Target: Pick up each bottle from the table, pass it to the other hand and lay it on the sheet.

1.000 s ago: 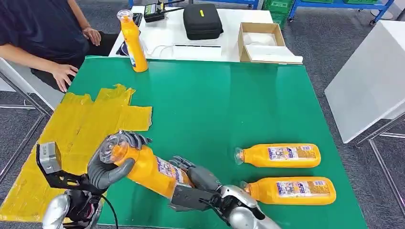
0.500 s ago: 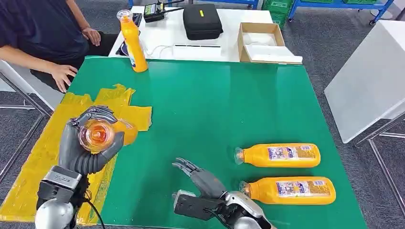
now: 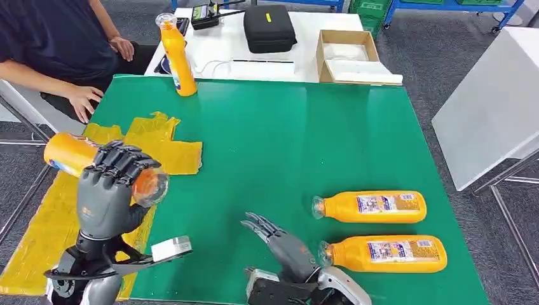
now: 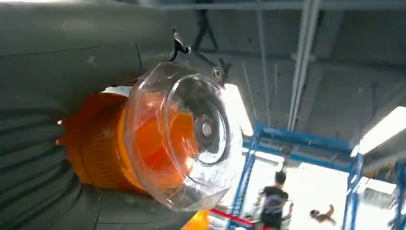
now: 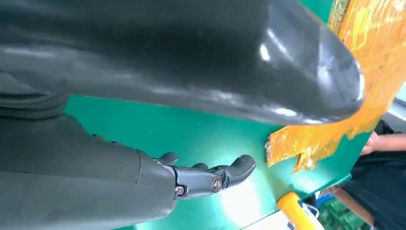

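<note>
My left hand (image 3: 107, 190) grips an orange bottle (image 3: 68, 153) above the yellow sheet (image 3: 63, 197), its clear cap (image 3: 150, 186) pointing toward the table's middle. The left wrist view shows that clear cap (image 4: 184, 134) and the orange neck close up between my fingers (image 4: 38, 182). Near the front edge my right hand (image 3: 283, 244) hovers over the green table (image 3: 286, 133) with its fingers spread and nothing in them. Two more orange bottles lie on their sides at the right: one (image 3: 372, 207) farther back and one (image 3: 384, 253) nearer the edge. Another bottle (image 3: 177, 55) stands upright at the far left corner.
A person sits at the far left, one hand (image 3: 84, 100) resting at the table's corner. Behind the green table a white table (image 3: 222, 47) holds a black case (image 3: 269, 28) and an open cardboard box (image 3: 351, 56). Another white surface (image 3: 496, 95) stands to the right.
My left hand has carried the bottle left over the yellow sheet and turned it, so its base points outward left. My right hand has let go and stays low with spread fingers.
</note>
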Action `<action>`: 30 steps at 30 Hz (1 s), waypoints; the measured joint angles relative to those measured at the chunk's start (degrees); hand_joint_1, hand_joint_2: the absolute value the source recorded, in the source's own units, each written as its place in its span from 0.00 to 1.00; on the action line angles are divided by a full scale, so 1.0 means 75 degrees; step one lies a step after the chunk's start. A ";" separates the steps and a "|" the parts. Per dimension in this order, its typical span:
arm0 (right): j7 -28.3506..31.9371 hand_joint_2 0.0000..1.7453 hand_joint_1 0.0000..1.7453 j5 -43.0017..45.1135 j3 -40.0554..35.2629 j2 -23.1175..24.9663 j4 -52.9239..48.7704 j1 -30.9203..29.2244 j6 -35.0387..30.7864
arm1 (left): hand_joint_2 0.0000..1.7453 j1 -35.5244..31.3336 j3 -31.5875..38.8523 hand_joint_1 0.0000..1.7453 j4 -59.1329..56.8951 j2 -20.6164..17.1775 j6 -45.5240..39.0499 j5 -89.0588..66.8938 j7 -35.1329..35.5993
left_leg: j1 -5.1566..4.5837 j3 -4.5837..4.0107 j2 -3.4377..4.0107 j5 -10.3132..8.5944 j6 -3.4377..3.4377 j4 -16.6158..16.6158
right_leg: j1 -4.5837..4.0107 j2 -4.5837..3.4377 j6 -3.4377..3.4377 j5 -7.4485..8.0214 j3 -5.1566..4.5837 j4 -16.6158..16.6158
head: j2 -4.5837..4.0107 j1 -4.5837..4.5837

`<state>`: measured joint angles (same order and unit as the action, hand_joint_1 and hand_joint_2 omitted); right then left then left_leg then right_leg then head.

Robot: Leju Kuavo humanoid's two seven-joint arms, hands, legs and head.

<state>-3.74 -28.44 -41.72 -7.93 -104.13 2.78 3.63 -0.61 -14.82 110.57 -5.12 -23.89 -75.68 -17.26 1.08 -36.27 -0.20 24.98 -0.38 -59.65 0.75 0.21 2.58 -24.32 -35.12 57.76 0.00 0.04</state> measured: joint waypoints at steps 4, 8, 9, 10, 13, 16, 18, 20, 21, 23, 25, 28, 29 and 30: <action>0.0134 0.00 0.00 -0.0058 0.0017 -0.0105 -0.0350 0.0122 0.0000 | 1.00 -0.0229 -0.0434 1.00 -0.0965 -0.0527 0.0324 -0.1039 0.0489 | 0.0001 0.0001 0.0001 -0.0003 -0.0001 0.0000 | -0.0001 0.0000 0.0000 0.0001 0.0001 0.0001 | 0.0000 0.0000; 0.0221 0.00 0.00 -0.0099 0.0014 -0.0222 -0.0717 0.0234 0.0006 | 1.00 -0.0354 -0.0696 1.00 -0.2104 -0.0883 0.0367 -0.1234 0.0658 | 0.0002 0.0001 0.0012 -0.0004 -0.0003 0.0000 | -0.0002 -0.0003 0.0000 0.0006 -0.0003 0.0003 | 0.0000 0.0000; 0.0242 0.00 0.00 -0.0117 0.0014 -0.0245 -0.0772 0.0248 0.0006 | 1.00 -0.0381 -0.0728 1.00 -0.2305 -0.0938 0.0396 -0.1254 0.0658 | 0.0002 0.0001 0.0010 -0.0005 -0.0003 0.0000 | -0.0002 -0.0003 0.0000 0.0006 -0.0003 0.0003 | 0.0000 0.0000; 0.0291 0.00 0.00 -0.0131 0.0012 -0.0265 -0.0821 0.0255 0.0006 | 1.00 -0.0412 -0.0780 1.00 -0.2484 -0.1007 0.0500 -0.1277 0.0669 | 0.0002 0.0001 0.0009 -0.0005 -0.0003 0.0000 | -0.0002 -0.0002 0.0000 0.0005 -0.0002 0.0003 | 0.0000 0.0000; 0.0437 0.00 0.00 -0.0184 -0.0003 -0.0332 -0.1011 0.0254 0.0015 | 1.00 -0.0540 -0.0926 1.00 -0.3174 -0.1159 0.0921 -0.1488 0.0801 | 0.0001 -0.0001 0.0005 -0.0004 -0.0003 0.0000 | 0.0002 -0.0002 0.0001 0.0004 0.0000 0.0002 | 0.0000 0.0000; 0.0484 0.00 0.00 -0.0201 -0.0023 -0.0402 -0.1212 0.0254 0.0017 | 1.00 -0.0725 -0.1046 1.00 -0.4122 -0.1250 0.1116 -0.1572 0.0993 | 0.0000 -0.0001 0.0005 -0.0004 -0.0002 0.0000 | 0.0001 -0.0003 0.0001 0.0005 -0.0001 0.0002 | 0.0000 0.0000; 0.0484 0.00 0.00 -0.0230 -0.0044 -0.0443 -0.1308 0.0252 0.0018 | 1.00 -0.0820 -0.1057 0.00 -0.4681 -0.1282 0.1253 -0.1379 0.1057 | 0.0000 -0.0001 0.0004 -0.0004 -0.0002 0.0000 | 0.0001 -0.0002 0.0001 0.0005 -0.0001 0.0002 | 0.0000 0.0000; 0.0487 0.00 0.00 -0.0331 -0.0053 -0.0489 -0.1398 0.0260 0.0003 | 1.00 -0.0883 -0.1054 0.00 -0.5093 -0.1325 0.1387 -0.1089 0.1054 | 0.0001 0.0000 0.0004 -0.0005 -0.0003 0.0000 | 0.0000 -0.0002 0.0001 0.0005 0.0000 0.0002 | 0.0000 0.0000; 0.0489 0.00 0.00 -0.0420 -0.0053 -0.0525 -0.1445 0.0269 -0.0038 | 0.00 -0.0942 -0.1046 0.00 -0.5213 -0.1346 0.1522 -0.0913 0.1054 | 0.0001 0.0000 0.0003 -0.0005 -0.0003 0.0000 | 0.0000 0.0000 0.0001 0.0005 0.0004 0.0002 | 0.0000 0.0000; 0.0492 0.00 0.00 -0.0559 -0.0041 -0.0606 -0.1550 0.0330 -0.0131 | 0.00 -0.1066 -0.0979 0.00 -0.5355 -0.1363 0.1812 -0.0593 0.1118 | 0.0001 0.0005 -0.0002 -0.0005 -0.0003 0.0000 | 0.0000 0.0004 0.0001 0.0004 0.0018 0.0002 | 0.0000 -0.0006; 0.0501 0.00 0.00 -0.0673 -0.0023 -0.0685 -0.1635 0.0401 -0.0207 | 0.00 -0.1174 -0.0917 0.00 -0.5432 -0.1404 0.2087 -0.0382 0.1156 | 0.0001 0.0017 -0.0005 -0.0004 -0.0003 0.0001 | 0.0000 0.0003 0.0001 0.0004 0.0032 0.0002 | 0.0000 0.0003; 0.0562 0.00 0.00 -0.0921 0.0114 -0.0834 -0.1865 0.0665 -0.0513 | 0.00 -0.1216 -0.0678 0.00 -0.5440 -0.1480 0.2547 0.0437 0.0946 | 0.0001 0.0029 -0.0004 -0.0001 -0.0002 0.0003 | -0.0001 0.0002 0.0000 0.0002 0.0043 0.0002 | 0.0000 0.0003; 0.0589 0.00 0.00 -0.0976 0.0187 -0.0904 -0.1953 0.0788 -0.0621 | 0.00 -0.1190 -0.0580 0.00 -0.5411 -0.1541 0.2640 0.0680 0.0841 | 0.0001 0.0031 -0.0003 -0.0001 -0.0002 0.0004 | -0.0001 0.0002 0.0000 0.0003 0.0042 0.0002 | 0.0000 0.0000; 0.0615 0.00 0.00 -0.1014 0.0250 -0.0982 -0.2048 0.0893 -0.0728 | 0.00 -0.1143 -0.0507 0.00 -0.5359 -0.1596 0.2681 0.0808 0.0760 | 0.0001 0.0032 -0.0002 -0.0001 -0.0002 0.0004 | -0.0001 0.0002 0.0000 0.0003 0.0041 0.0002 | 0.0000 0.0003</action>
<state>0.87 -36.04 -39.85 -15.30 -119.49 9.48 -1.83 -9.18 -18.63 70.38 -17.09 -3.78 -69.62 -11.56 1.09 -36.04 -0.21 24.97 -0.39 -59.62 0.75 0.23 2.59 -24.30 -34.81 57.78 0.00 0.07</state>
